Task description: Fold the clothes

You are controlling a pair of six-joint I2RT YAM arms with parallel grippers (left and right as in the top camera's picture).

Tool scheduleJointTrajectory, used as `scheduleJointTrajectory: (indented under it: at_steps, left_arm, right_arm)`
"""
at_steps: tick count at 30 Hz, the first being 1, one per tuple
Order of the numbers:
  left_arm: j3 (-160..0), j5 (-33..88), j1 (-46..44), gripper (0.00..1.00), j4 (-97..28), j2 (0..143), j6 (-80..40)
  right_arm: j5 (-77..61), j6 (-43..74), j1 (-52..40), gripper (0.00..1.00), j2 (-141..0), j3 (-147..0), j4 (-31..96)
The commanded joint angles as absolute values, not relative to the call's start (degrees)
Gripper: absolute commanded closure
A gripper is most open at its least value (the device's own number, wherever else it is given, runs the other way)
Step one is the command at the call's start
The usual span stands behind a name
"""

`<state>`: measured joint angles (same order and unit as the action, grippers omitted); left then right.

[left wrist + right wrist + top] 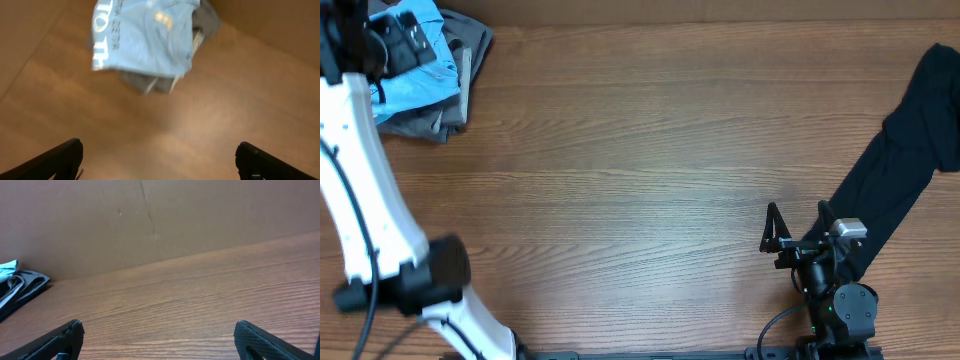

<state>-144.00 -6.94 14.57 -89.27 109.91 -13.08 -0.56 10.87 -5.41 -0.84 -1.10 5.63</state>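
Between garments at the folding table: the left gripper (pixel 159 146) hangs wide open and empty above the sky-blue T-shirt (pixel 142 35), which lies folded on a grey garment (pixel 472 48) in the upper left corner of the overhead frame. The right gripper (pixel 798 215), jaws equally wide and holding nothing, sits low at the lower right. Just beside it, a long black garment (pixel 900 170) trails unfolded from the upper right edge down toward the arm's base. By the look of it the blue shirt is done and the black piece is next, which calls for a pinch on its near end and a pull onto the bare wooden table (pixel 640 150). Counted: one blue shirt, one black garment, at least one grey piece, two arms.
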Motion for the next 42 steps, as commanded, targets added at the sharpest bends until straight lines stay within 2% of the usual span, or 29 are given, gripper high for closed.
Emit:
scheduleJointTrajectory:
  at_steps: [1,4,12,25,29,33,42]
  left_arm:
    - [-133.8,-9.6,12.4,0.0,-89.6,100.6,-11.7]
    - [-122.2,-9.6,10.5,0.0,-84.4,93.6,-11.7]
    - [-84.7,-9.2,0.6,0.0,-58.4,71.0,-1.2]
    - [-33.8,-0.6,0.1,0.0,-22.2,35.3,-2.8]
    - [-22.1,-0.4,0.1,0.0,-9.7,25.8,-2.8]
    - [-13.4,-0.6,0.1,0.0,-2.2,18.2,-2.8]
    - [-3.4,-1.0,1.5,0.0,1.7,5.0,-1.8]
  right_arm:
    - [0.1,10.7,-5.9,0.0,-0.2,-0.8,5.4]
    - [0.1,10.7,-5.9,0.0,-0.2,-0.8,5.4]
    - [0.1,10.6,-5.9,0.0,-0.2,-0.8,5.4]
    - [0.1,10.7,-5.9,0.0,-0.2,-0.8,5.4]
    - [0.1,10.7,-5.9,0.0,-0.2,-0.8,5.4]
    - [0.1,10.6,-5.9,0.0,-0.2,-0.8,5.4]
    - [0.1,10.7,-5.9,0.0,-0.2,-0.8,5.4]
